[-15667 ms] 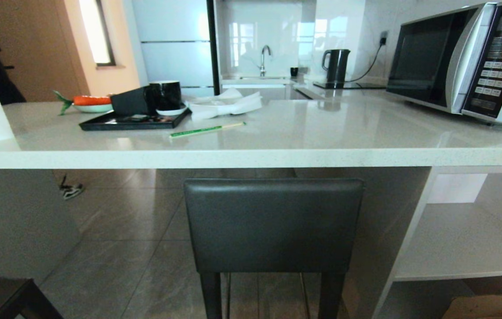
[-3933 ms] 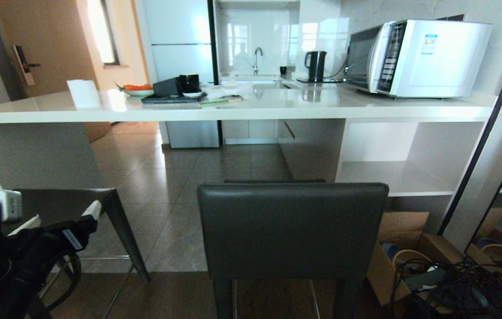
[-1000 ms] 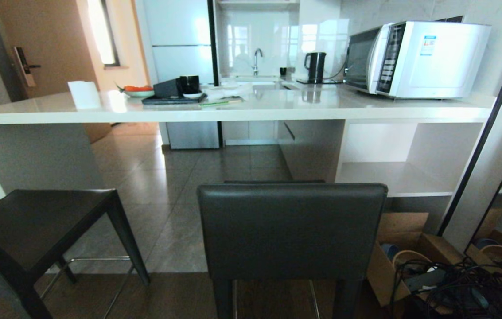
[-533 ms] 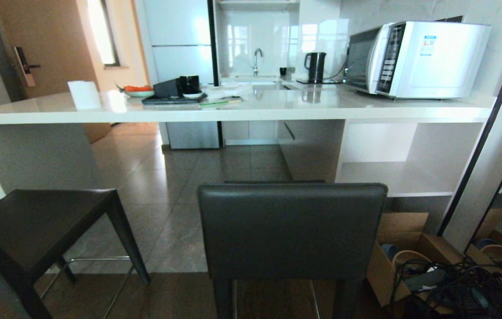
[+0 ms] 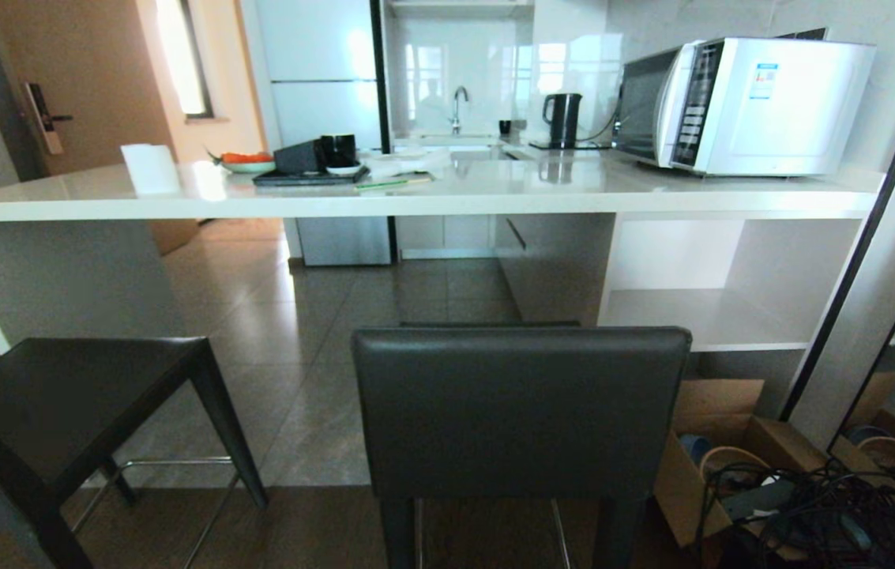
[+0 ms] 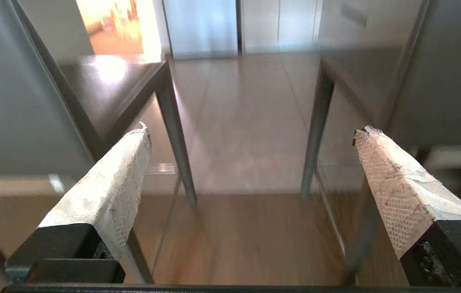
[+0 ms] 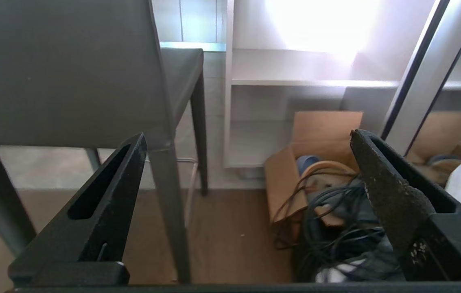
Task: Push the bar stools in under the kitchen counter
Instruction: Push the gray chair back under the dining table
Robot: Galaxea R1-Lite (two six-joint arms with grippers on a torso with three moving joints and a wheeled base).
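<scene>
From the head view, one bar stool [image 5: 520, 411] stands centre, backrest toward us, short of the kitchen counter [image 5: 447, 197]; a second stool [image 5: 76, 395] sits left, also out. Left wrist view: left gripper [image 6: 250, 138] fingers spread wide, empty, between both stools. Right wrist view: right gripper [image 7: 246, 142] gaping, empty, beside the backrest.

Neither arm shows in the head view. The left claw [image 6: 250, 138] appears in its own wrist view with both fingers spread wide apart, their pale, worn pads [image 6: 112, 187] facing inward and nothing between them. The right claw [image 7: 246, 142] appears likewise in the right wrist view, its two black fingers [image 7: 389, 191] splayed wide, gripping nothing and touching nothing.
</scene>
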